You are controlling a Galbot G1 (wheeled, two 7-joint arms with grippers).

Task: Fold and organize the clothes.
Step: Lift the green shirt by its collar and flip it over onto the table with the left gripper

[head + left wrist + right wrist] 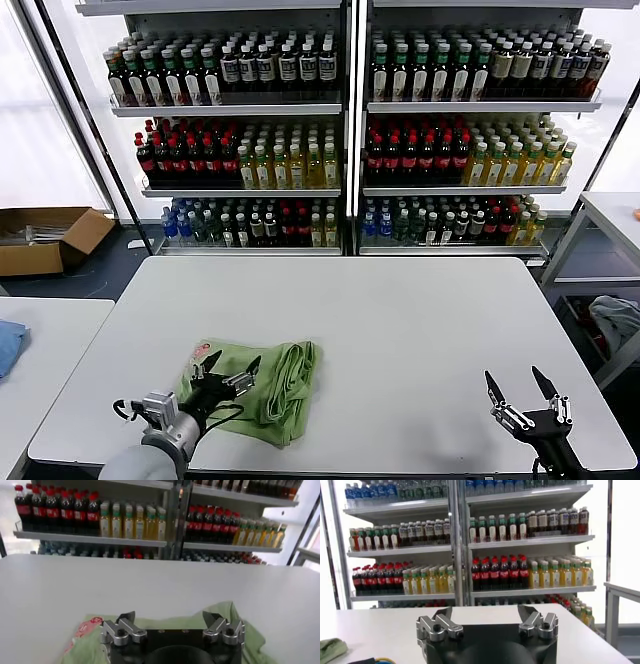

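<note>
The white surface [400,330] fills the middle of the head view, with broad bare room across its centre, upper part and right half. Its near edge runs along the bottom of the frame, and the shelves of bottles [340,130] stand beyond its far edge.

The light green shirts [265,385] lie in a folded, slightly rumpled bundle at the lower left of the head view, close to the near edge, with a red-and-white printed patch [204,352] showing at the upper left corner of the bundle.

The left hand [228,373] reaches in from the bottom left, low over the bundle's left part, its fingers spread wide with nothing between them.

The right hand [520,385] sits at the lower right, well apart from the shirts, over bare surface near the near edge, fingers likewise spread and empty.
</note>
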